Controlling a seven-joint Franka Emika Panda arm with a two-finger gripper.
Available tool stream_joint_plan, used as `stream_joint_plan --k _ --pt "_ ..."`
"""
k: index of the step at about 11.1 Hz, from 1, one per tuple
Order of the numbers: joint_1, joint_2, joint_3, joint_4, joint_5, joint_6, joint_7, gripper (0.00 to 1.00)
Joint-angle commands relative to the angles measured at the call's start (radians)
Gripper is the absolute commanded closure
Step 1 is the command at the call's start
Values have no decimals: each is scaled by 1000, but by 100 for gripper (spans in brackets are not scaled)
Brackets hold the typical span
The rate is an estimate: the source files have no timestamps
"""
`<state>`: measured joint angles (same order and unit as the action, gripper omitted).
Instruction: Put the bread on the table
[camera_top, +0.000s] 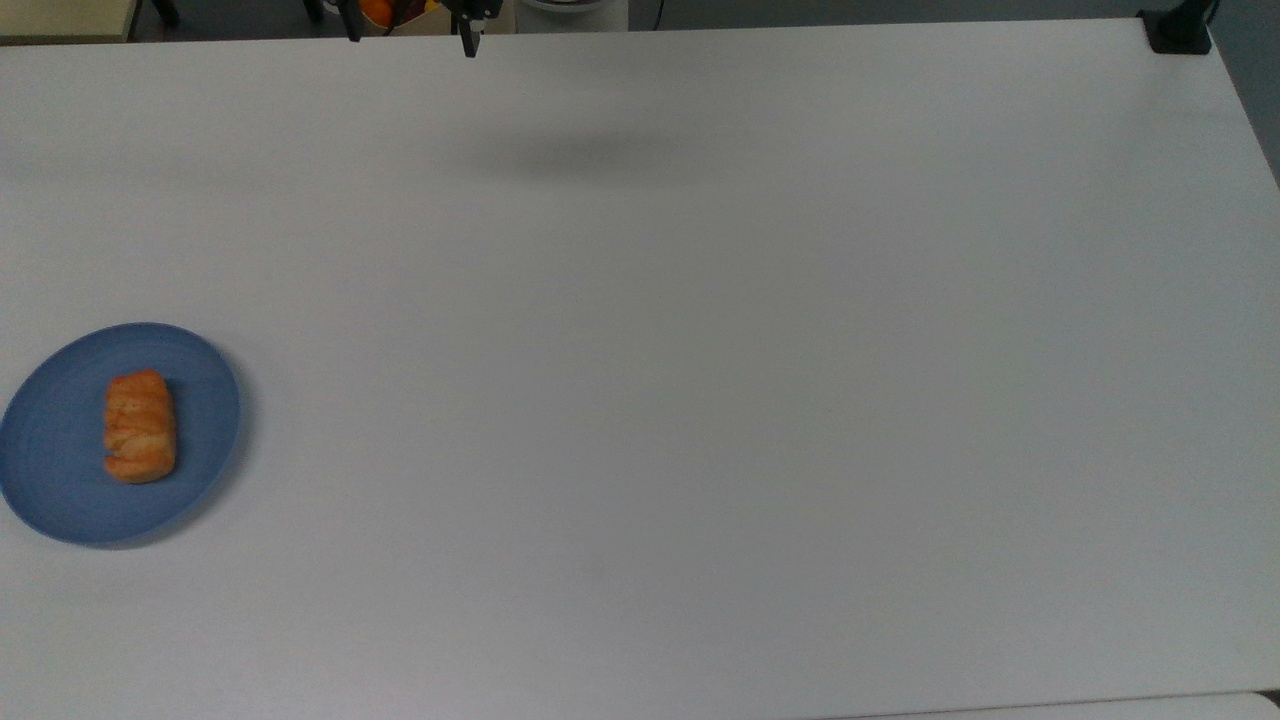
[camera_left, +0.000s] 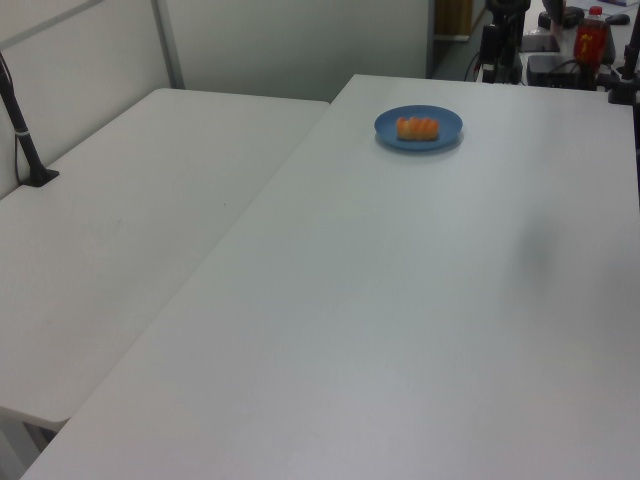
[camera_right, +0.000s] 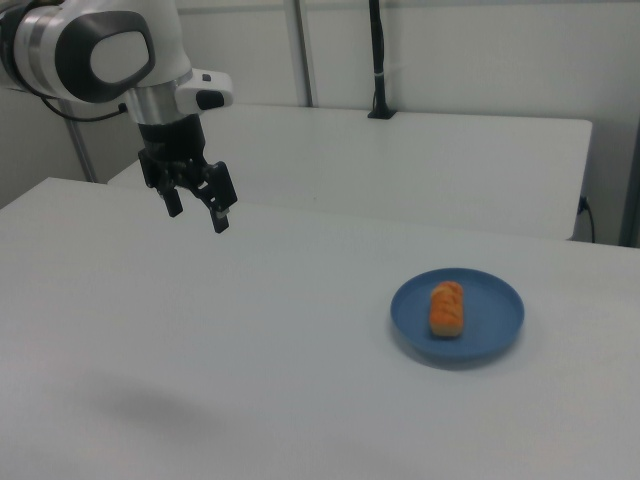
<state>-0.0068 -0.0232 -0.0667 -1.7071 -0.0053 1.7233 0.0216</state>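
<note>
Top view: bread (camera_top: 140, 427) sits on the blue plate (camera_top: 60, 470), roughly centred, long axis running up-down in the frame, flaky ridged top facing up. Plate rests on the table (camera_top: 700, 400) near the top view's left edge, about mid-height, rim just short of the frame border. Rest of the white top around it is plain matte, with a soft dark shadow patch up near the far edge, well apart from the plate. Right view has the same bread (camera_right: 446, 308) lying on the plate (camera_right: 495, 330), plate at the right view's right-centre on the table (camera_right: 200, 380). Gripper (camera_right: 196, 208) hangs in the air at the right view's upper left, well apart from the plate and well above the tabletop, pointing down with a slight tilt; fingers (camera_right: 219, 218) are spread with a visible gap, holding nothing. White arm link (camera_right: 105, 50) above it runs off the frame corner. Left view: bread (camera_left: 417, 127) on the plate (camera_left: 445, 122) at the far end of the table (camera_left: 400, 330); a second white table (camera_left: 130, 220) butts up on the left view's left, with a black pole (camera_left: 22, 130) clamped to it. A red-labelled bottle (camera_left: 590, 38) stands behind the table's far end at the left view's top right.
</note>
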Motion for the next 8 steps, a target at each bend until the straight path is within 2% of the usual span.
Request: stream_joint_plan --k 1,4,8 --pt "5 9 -5 56 19 -58 11 0" --pt "8 6 -2 55 21 -70 11 0" --pt "-4 14 -31 55 18 -36 6 0"
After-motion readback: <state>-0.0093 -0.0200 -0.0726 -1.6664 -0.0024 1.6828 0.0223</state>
